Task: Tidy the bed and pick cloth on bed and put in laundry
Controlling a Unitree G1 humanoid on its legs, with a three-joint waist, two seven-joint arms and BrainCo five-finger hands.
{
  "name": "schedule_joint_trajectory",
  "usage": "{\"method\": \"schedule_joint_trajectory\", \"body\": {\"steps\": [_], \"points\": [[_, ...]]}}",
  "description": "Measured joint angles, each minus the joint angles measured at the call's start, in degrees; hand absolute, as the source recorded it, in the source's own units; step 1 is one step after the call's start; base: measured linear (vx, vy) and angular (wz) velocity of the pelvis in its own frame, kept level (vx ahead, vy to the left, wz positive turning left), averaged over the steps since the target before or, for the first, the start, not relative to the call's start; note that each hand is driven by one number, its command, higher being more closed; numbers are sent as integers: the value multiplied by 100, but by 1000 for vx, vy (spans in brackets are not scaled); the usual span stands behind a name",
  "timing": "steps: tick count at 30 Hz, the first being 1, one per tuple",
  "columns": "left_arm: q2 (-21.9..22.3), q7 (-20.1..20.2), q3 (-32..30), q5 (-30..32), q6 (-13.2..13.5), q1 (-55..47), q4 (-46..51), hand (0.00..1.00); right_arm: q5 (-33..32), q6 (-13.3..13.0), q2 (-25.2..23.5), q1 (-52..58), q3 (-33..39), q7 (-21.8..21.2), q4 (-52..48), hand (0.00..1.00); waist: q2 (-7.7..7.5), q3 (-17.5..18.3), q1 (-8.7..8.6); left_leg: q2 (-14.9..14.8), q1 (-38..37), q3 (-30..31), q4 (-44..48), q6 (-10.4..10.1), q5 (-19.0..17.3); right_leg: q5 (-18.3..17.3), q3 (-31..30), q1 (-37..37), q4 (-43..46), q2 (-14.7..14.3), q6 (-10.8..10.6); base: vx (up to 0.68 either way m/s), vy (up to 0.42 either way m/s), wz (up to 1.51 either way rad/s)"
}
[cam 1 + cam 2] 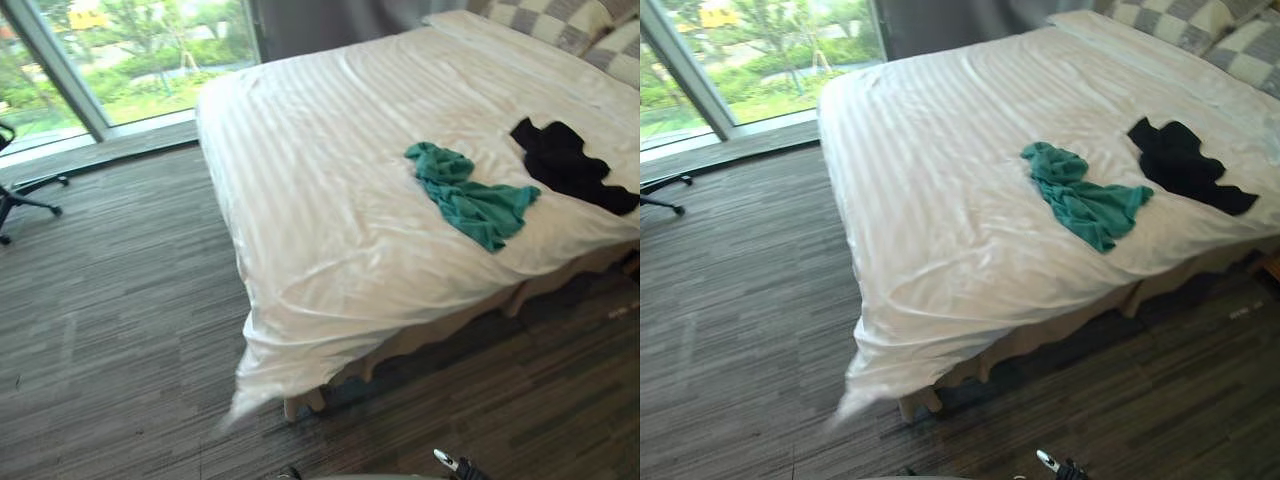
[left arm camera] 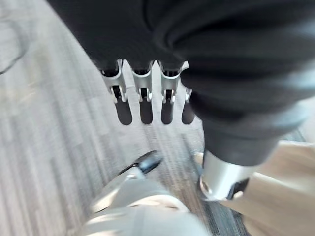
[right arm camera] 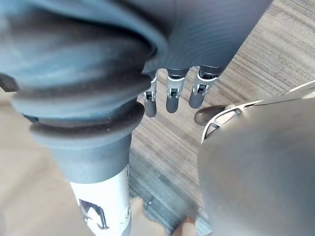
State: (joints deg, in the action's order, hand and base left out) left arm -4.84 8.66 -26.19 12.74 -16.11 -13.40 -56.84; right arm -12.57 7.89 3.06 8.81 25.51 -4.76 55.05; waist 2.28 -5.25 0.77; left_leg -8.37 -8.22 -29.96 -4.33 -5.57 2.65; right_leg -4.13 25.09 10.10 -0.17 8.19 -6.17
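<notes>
1. Across the upper right of the head views, the bed (image 1: 330, 180) is running out past the right edge, so its far side is being cut off. Its white striped duvet (image 1: 300, 300) is hanging over the near corner towards the floor (image 1: 110, 330) and is hiding most of the frame beneath.
2. Beyond the bed's far left corner, a window (image 1: 130, 50) is showing greenery, with its upper part being cut off.
3. At the head of the bed, checked pillows (image 1: 560, 20) are lying half out of frame.
4. On the duvet near the bed's right side, a green cloth (image 1: 470, 195) is lying crumpled, and a black cloth (image 1: 565, 160) is lying just beside it, nearer the pillows; the two are sitting apart.
5. By the far left edge, a chair (image 1: 20, 195) is showing just its base and an arm.
6. Low over the floor, the left robot hand (image 2: 146, 98) is hanging with fingers straight, holding nothing.
7. The right robot hand (image 3: 172, 93) is hanging likewise over the floor, fingers relaxed and empty.
</notes>
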Motion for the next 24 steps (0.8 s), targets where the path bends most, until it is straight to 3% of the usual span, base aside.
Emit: {"method": "schedule_joint_trajectory", "body": {"steps": [4,8,9,11,13,14,17,22,23,24], "points": [[414,-17,-602,-293,-87,-306,-1,0,-183,-18,-39,-26,256,214,-15,0,41,172,25,41,-84,21,-102,-11,28,6,20,57,-13,16,3,-91,5,1],[503,-121,-896,-305,20,-345,-2,0,-400,-120,37,-108,454,454,-37,0,68,230,38,38,-86,75,-144,-9,28,4,65,58,-21,14,3,-80,-8,2],[516,-212,-958,-311,164,-343,-1,0,-470,-223,103,-157,514,487,-128,100,58,235,38,40,-69,116,-145,-2,31,-2,102,58,-23,15,-5,-48,-14,11],[516,-388,-926,-341,395,-337,2,0,-488,-396,231,-236,478,499,-560,100,41,237,37,52,-45,170,-146,3,34,-14,135,57,-30,18,-25,-30,-9,9],[476,-651,-639,-769,807,-326,16,0,-480,-765,495,-396,83,455,-1448,100,-10,250,17,88,-25,219,-146,5,33,18,142,54,-61,3,-18,2,-1,2],[444,-685,-504,-883,871,-314,23,0,-472,-785,587,-443,-67,448,-1706,100,-32,262,11,108,0,256,-145,6,33,30,156,44,-76,-4,-10,26,-7,9],[352,-869,260,-1376,1261,-172,304,0,-215,-1083,1089,-1038,-883,-13,-2802,100,-142,269,9,144,162,334,-108,57,87,119,179,-62,-135,-27,0,69,-12,5],[213,-998,955,-1683,1589,55,570,0,183,-1442,1162,-1719,-2161,-846,-3170,100,-324,196,16,148,166,390,-105,65,95,143,207,-32,-174,-39,23,57,-13,1],[160,-1025,1184,-1775,1677,114,570,0,350,-1494,1161,-2013,-2796,-1087,-3171,100,-331,188,19,149,177,413,-105,65,95,154,232,-28,-179,-40,40,40,-20,4],[164,-1026,1250,-1814,1708,121,576,0,409,-1516,1151,-2130,-2993,-1171,-3171,100,-322,182,22,151,180,432,-105,65,95,158,256,-21,-180,-38,46,49,-22,12]]}}
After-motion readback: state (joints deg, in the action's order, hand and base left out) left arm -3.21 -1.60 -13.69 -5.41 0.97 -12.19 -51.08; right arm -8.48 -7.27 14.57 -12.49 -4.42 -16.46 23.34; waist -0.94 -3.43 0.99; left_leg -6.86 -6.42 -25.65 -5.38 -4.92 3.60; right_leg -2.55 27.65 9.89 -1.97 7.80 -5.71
